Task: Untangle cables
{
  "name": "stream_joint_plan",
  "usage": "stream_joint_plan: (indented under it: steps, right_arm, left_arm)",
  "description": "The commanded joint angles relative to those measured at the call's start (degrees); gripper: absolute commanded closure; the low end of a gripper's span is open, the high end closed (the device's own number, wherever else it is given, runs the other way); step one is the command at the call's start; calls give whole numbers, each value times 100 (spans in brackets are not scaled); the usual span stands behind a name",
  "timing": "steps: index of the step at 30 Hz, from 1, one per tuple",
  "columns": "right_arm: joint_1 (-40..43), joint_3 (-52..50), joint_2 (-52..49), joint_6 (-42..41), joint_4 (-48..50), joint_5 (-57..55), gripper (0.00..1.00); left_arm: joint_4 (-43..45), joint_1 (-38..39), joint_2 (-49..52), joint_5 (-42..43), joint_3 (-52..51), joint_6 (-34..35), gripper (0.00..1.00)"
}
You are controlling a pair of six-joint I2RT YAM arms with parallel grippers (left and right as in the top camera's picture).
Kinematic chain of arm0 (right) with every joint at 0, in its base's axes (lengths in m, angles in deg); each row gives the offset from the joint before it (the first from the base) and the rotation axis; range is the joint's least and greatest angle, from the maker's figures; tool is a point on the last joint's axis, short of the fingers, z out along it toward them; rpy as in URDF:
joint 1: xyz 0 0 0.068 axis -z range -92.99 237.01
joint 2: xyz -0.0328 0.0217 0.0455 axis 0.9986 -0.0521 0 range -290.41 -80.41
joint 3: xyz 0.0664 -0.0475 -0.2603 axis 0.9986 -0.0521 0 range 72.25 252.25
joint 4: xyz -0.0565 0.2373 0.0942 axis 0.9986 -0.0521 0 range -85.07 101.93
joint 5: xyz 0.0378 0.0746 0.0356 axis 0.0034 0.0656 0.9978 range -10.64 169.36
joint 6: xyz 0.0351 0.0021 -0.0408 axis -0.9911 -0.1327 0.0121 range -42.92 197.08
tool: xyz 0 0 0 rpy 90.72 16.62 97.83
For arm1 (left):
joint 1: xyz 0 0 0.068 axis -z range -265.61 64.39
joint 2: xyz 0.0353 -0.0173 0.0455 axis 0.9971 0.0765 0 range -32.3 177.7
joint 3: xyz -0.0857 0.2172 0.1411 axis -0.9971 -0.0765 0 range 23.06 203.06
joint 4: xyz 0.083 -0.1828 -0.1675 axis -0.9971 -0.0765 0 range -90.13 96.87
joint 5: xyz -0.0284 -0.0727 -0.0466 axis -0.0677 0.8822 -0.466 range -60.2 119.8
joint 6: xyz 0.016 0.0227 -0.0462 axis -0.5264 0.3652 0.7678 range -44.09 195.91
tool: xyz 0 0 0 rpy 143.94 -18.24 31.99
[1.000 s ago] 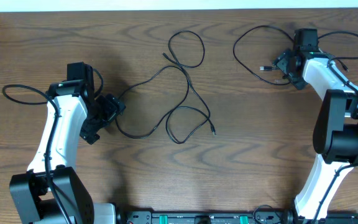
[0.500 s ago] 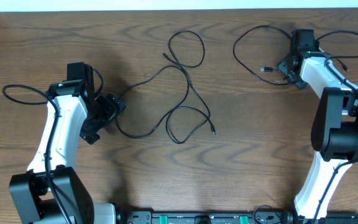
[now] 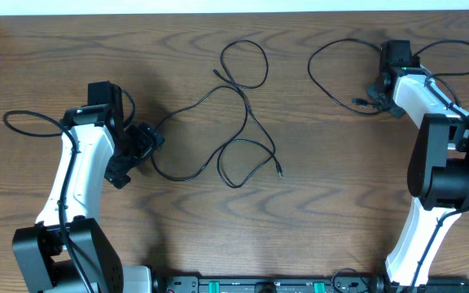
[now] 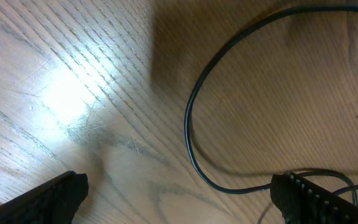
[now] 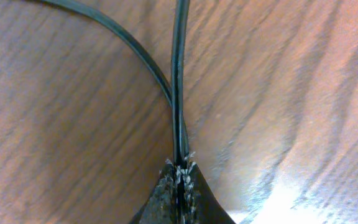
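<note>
Two thin black flexible cables (image 3: pixel 247 122) on brown wooden table (image 3: pixel 340 203); right gripper (image 5: pixel 178 173) clamped on one, left gripper (image 4: pixel 179 183) fingers apart.

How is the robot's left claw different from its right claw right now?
The left claw is wide open; the right claw is squeezed shut. The left claw holds nothing: the middle cable lies on the table below its fingers. The right claw pinches the right-side cable at its tips. Both are above the wooden table, only the right one close to it, each by a thin black cable.
</note>
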Motion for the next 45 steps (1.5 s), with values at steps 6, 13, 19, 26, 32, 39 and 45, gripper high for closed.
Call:
stream_joint_plan:
  steps: [6,13,19,26,32,39,45]
  right_arm:
    - [737,-133,-339,793,201,-522,99]
    - [2393,-133,-339,1071,275,-420,99]
    - [3303,-133,-339,1084,216,310,99]
    - [3748,-120,-339,1161,149,798,96]
    - [3722,28,-306,1644,144,1792,22]
    - [3414,243,472,1996,22,2396,18]
    - [2516,243,1394,3185,-116,2520,13]
  left_arm:
    - [-13,0,2,-120,15,52,1]
    - [-15,0,2,-118,15,52,1]
    - [-13,0,2,-118,15,52,1]
    - [-13,0,2,-118,15,52,1]
    - [-15,0,2,-118,15,52,1]
    - [-15,0,2,-118,15,52,1]
    - [-13,0,2,-120,15,52,1]
